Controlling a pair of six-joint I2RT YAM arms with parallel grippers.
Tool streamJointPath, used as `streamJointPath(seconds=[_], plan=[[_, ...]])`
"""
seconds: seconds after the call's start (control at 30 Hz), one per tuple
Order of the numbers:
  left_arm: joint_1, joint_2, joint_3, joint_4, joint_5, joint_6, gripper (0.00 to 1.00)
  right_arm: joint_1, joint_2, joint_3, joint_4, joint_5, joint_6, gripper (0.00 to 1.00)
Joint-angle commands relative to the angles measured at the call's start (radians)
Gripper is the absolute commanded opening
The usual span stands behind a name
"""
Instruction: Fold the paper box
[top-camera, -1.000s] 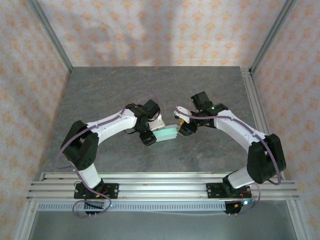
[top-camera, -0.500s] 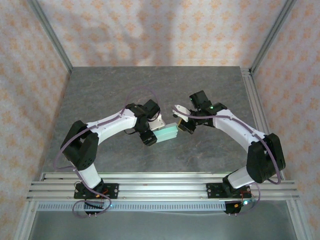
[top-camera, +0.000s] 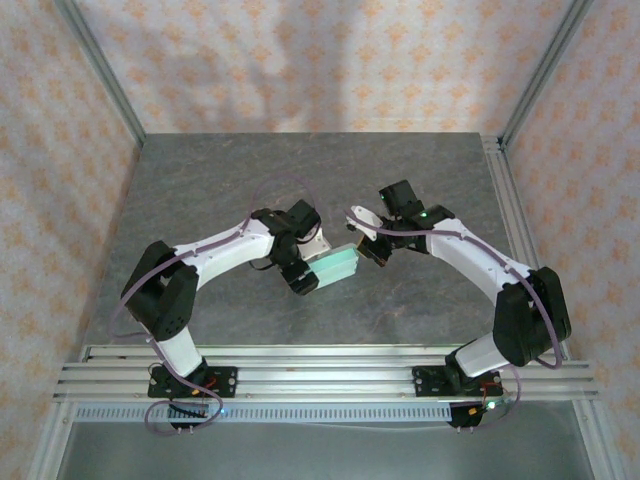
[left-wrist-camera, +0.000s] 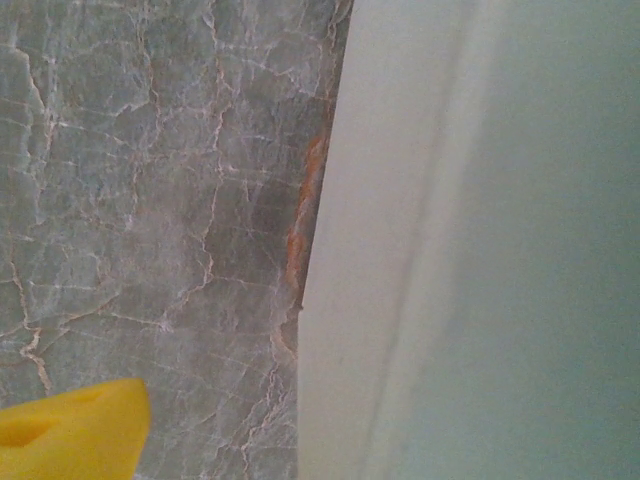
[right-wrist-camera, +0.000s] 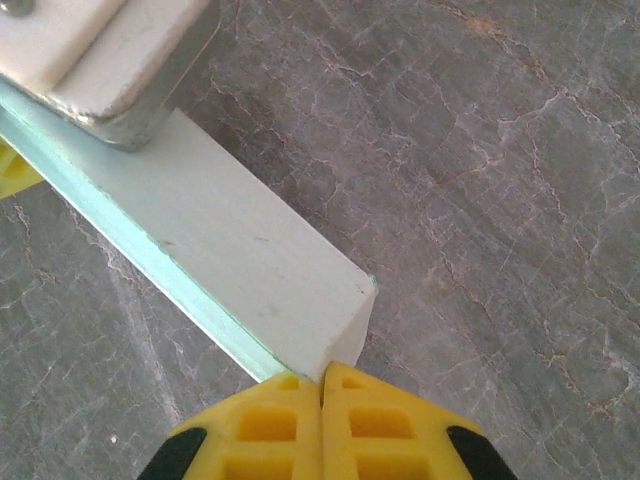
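Note:
The paper box (top-camera: 334, 264) is a pale mint-green flat rectangular box, lying aslant between my two grippers at the table's middle. My left gripper (top-camera: 306, 268) straddles its left end with the jaws open. In the left wrist view the box (left-wrist-camera: 480, 250) is very close, and one yellow fingertip (left-wrist-camera: 70, 432) stands well apart from its white edge. My right gripper (top-camera: 366, 254) is at the box's right end. In the right wrist view its yellow fingers (right-wrist-camera: 322, 380) are pressed together on the lower corner edge of the box (right-wrist-camera: 230, 250).
The grey marble tabletop (top-camera: 300, 180) stretches behind the arms. Aluminium posts and patterned walls close in the sides and back, and a rail frame (top-camera: 320, 375) runs along the near edge. The left gripper's pale body (right-wrist-camera: 100, 60) lies over the box's far end.
My right gripper has shut at the box's right corner. My left gripper's jaws have spread wider. The box has stayed in about the same place.

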Motion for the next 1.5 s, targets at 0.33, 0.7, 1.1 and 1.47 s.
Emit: streamJointPath(seconds=[0.33,0.7,1.1,1.47], plan=[[0.01,-0.137,-0.167,0.201,-0.038,-0.089,1.0,0.003,0.022,0.102,-0.113,0.043,0.04,0.0],[0.038,-0.267,-0.336,0.476,-0.021,-0.137,0.99,0.003,0.059,0.139,-0.162,0.055,0.046,0.0],[0.045,-0.173,-0.274,0.466,0.025,-0.135,0.81,0.003,0.162,0.282,-0.308,0.051,0.155,0.0],[0.045,-0.124,-0.233,0.433,0.036,-0.128,0.79,0.003,0.191,0.361,-0.348,0.057,0.37,0.0]])
